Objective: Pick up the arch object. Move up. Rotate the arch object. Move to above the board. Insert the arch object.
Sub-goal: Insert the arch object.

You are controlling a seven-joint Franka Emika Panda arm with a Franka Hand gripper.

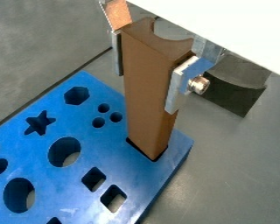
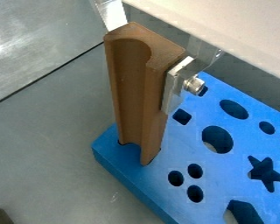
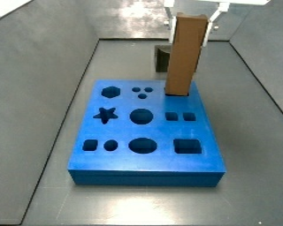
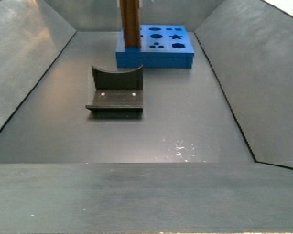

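Observation:
The arch object (image 1: pixel 149 87) is a tall brown block with a curved U-shaped groove down one face. It stands upright with its lower end in a cut-out at a corner of the bright-blue board (image 1: pixel 60 149). It shows in both wrist views and in both side views (image 2: pixel 136 96) (image 3: pixel 186 57) (image 4: pixel 131 23). My gripper (image 1: pixel 149 48) is over the board, and its silver fingers (image 1: pixel 180 83) are shut on the upper part of the arch object, one on each side. The board (image 3: pixel 144 141) has star, hexagon, circle and square cut-outs.
The dark fixture (image 4: pixel 113 91), with a curved notch in its upright, stands on the grey floor away from the board; it also shows behind the arch object (image 3: pixel 162 60) (image 1: pixel 236 92). Sloping grey walls (image 4: pixel 27 82) enclose the floor.

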